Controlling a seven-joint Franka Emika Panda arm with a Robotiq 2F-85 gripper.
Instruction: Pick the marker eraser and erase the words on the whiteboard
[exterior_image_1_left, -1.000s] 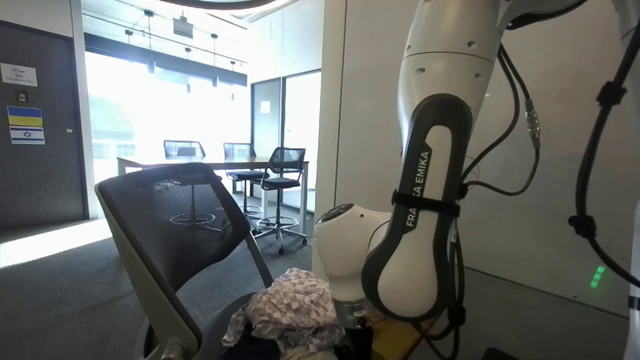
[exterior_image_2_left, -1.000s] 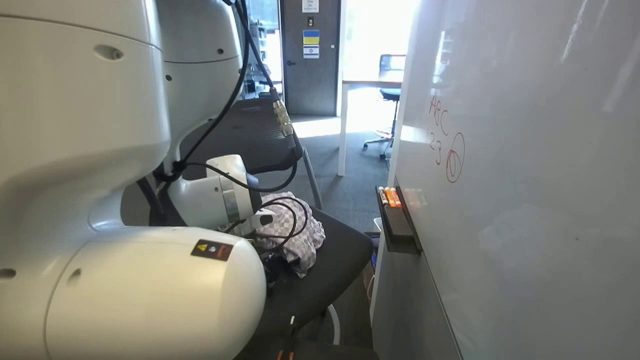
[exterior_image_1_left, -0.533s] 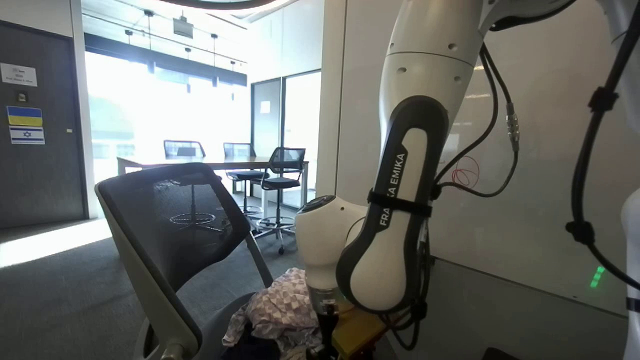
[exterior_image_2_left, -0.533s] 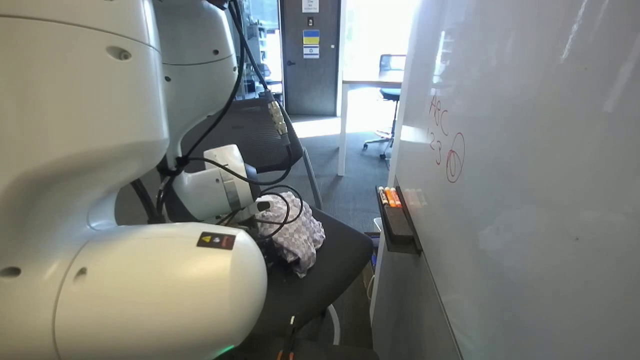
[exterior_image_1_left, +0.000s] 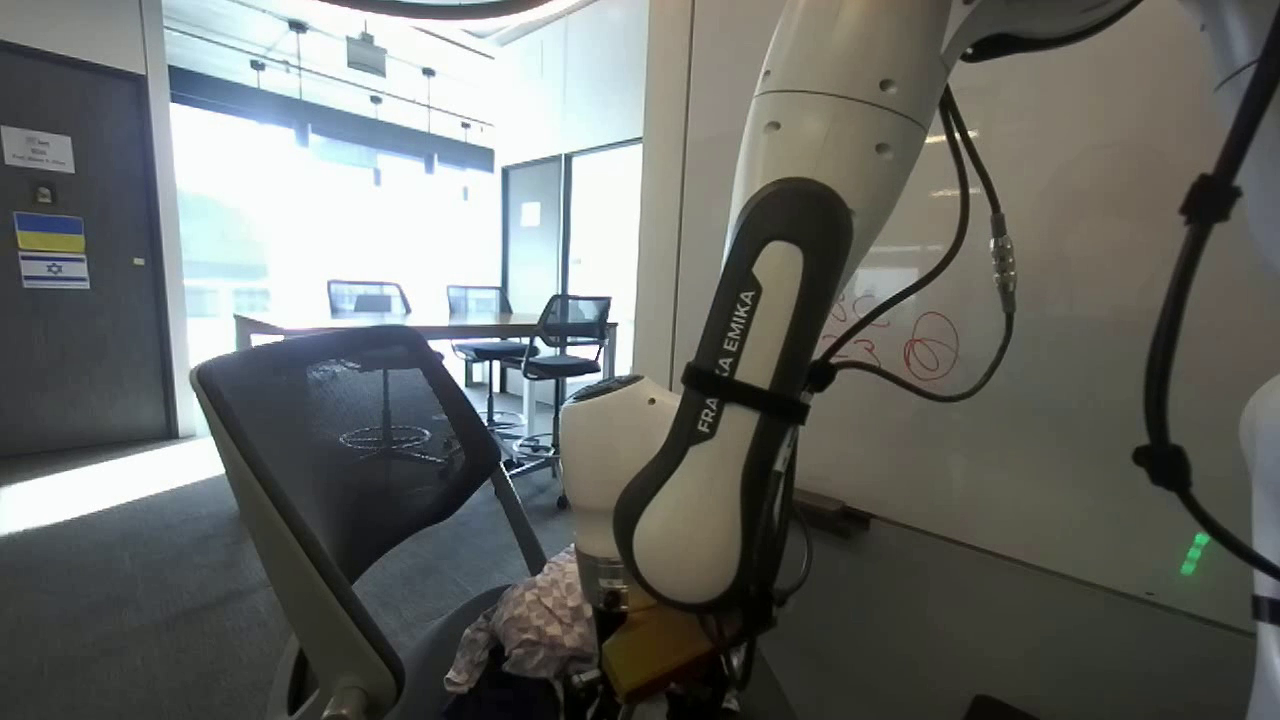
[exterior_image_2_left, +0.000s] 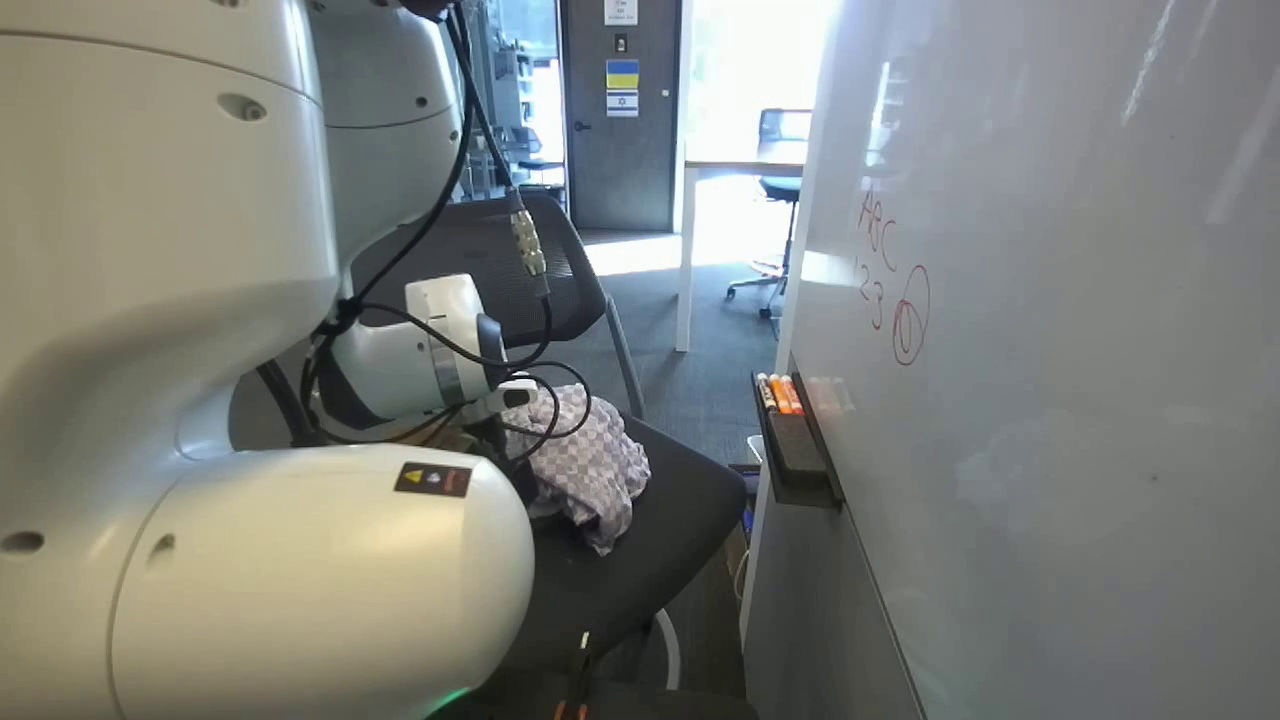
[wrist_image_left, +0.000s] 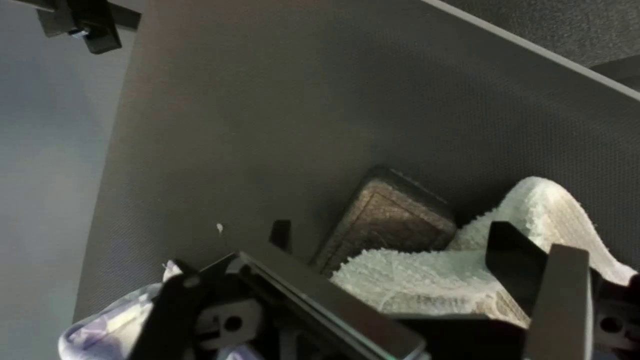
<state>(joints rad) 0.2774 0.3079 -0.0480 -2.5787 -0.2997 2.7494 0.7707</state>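
Observation:
The marker eraser (wrist_image_left: 395, 215), a worn brown rectangular block, lies on the dark chair seat in the wrist view, its lower part hidden under a pale fuzzy cloth (wrist_image_left: 425, 275). My gripper (wrist_image_left: 392, 240) is open above it; one finger stands to the left of the eraser, the other to the right over the cloth, and nothing is held. Arm links mostly hide the gripper in both exterior views. Red words (exterior_image_2_left: 877, 235) with loops below them mark the glossy whiteboard (exterior_image_2_left: 1060, 350); in an exterior view the arm partly covers the same words (exterior_image_1_left: 932, 346).
A dark ledge (exterior_image_2_left: 808, 494) on the whiteboard holds orange markers (exterior_image_2_left: 785, 393) and a dark block (exterior_image_2_left: 797, 442). The patterned cloth (exterior_image_2_left: 590, 470) lies on the chair seat (exterior_image_2_left: 690, 480), beside the board. The chair's backrest (exterior_image_1_left: 340, 440) rises nearby. Loose cables (exterior_image_1_left: 965, 250) hang from my arm.
My arm has swung left in one exterior view, with the wrist moving away toward the chair's backrest. More of the red words and the ledge have come out from behind it.

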